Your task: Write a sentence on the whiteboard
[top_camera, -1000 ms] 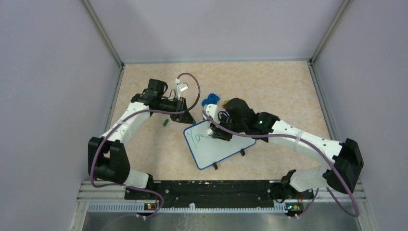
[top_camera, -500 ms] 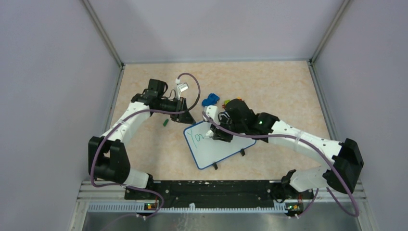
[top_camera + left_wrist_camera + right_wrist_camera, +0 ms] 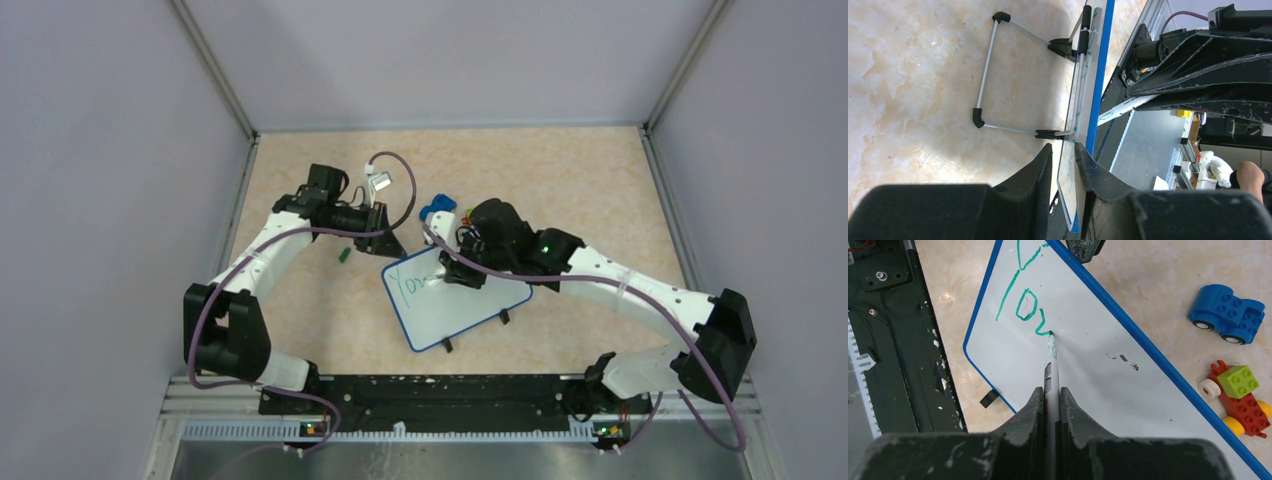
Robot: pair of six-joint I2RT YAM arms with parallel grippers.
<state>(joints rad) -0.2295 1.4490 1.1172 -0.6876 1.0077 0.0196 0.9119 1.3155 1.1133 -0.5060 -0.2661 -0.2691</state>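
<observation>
Three letters [image 3: 1024,305] are showing upper left on the board [image 3: 1098,375]. Right jaws are pinching the marker [image 3: 1051,357], writing. Left jaws are clamping the board. Next is likely calling for a gap, then another word.
</observation>
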